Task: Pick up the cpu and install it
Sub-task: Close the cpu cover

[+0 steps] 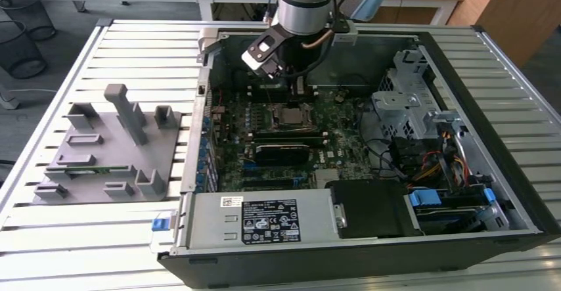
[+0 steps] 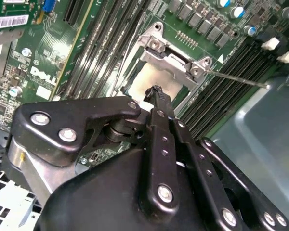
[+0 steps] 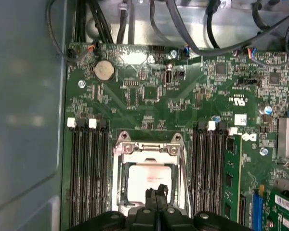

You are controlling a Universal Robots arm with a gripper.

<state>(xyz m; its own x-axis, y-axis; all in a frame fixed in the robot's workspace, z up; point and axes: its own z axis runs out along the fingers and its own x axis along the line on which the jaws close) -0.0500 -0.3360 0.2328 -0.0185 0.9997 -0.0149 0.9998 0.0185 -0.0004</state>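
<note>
- Silver and pale, the cpu (image 3: 140, 179) lies flat inside the metal socket frame (image 3: 149, 148) on the green board (image 3: 183, 101), deep in the computer case (image 1: 491, 173).
- My gripper (image 3: 156, 191) hangs right over the cpu in the first wrist view. My two jaws are pressed together, and I can see nothing between them.
- I cannot tell if my tips touch the cpu or sit just above it.
- If I push down too hard, I think the cpu or the socket under it could get hurt.
- If the cpu sits a bit crooked, a push could jam it.
- If I slide sideways, my tips could scratch its top, or bump the frame, the thin lever (image 2: 236, 79) or the black memory slots (image 3: 89, 168) beside it.
</note>
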